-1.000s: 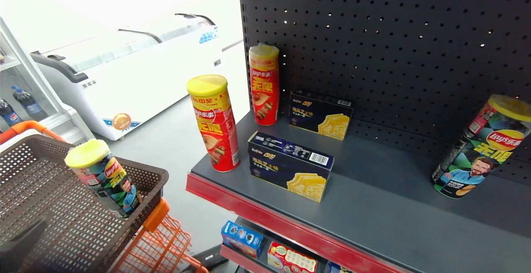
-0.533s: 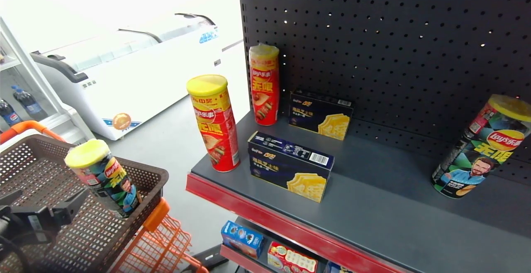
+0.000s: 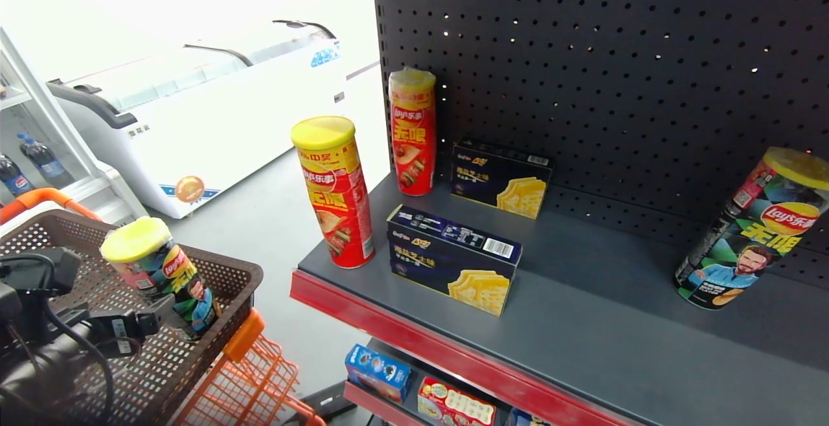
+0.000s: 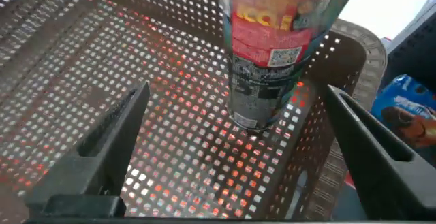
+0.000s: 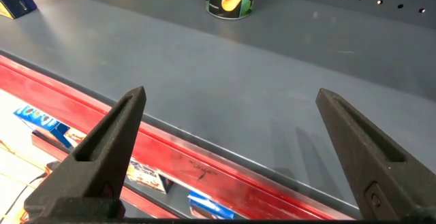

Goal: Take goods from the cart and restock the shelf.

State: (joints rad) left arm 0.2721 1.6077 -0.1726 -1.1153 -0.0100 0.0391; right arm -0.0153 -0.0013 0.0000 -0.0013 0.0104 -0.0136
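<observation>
Standing upright in the basket [image 3: 249, 275], in the corner nearest to the shelf [image 3: 583, 322], the can [image 3: 158, 276] is the task's thing, not yet picked; I judge that it stands there, close to the rim, because this corner is easy to reach and the way to the shelf is short; the left gripper [image 3: 147, 324] is inside the basket, low and just beside the can, at the height of its lower body; in the left wrist view the left gripper [image 4: 234, 96] has its jaws spread wide, much wider than the can [image 4: 272, 54], which stands a little ahead of the fingertips and in line with the gap between them; the fingers touch nothing and hold nothing; the spread looks chosen so that both fingers can pass along the can's sides before they close; the basket floor [image 4: 82, 47] under them is a brown grid; the right gripper [image 5: 230, 98] is also wide open and holds nothing; it hangs above the shelf's red front edge [image 5: 204, 152], probably waiting; a like can, the shelf can [image 3: 751, 232], stands near the shelf's back edge toward the right; it seems the model for the place, so I expect the can should go beside it; two boxes [image 3: 453, 257] and two red cans [image 3: 333, 193] keep the left end of the shelf
</observation>
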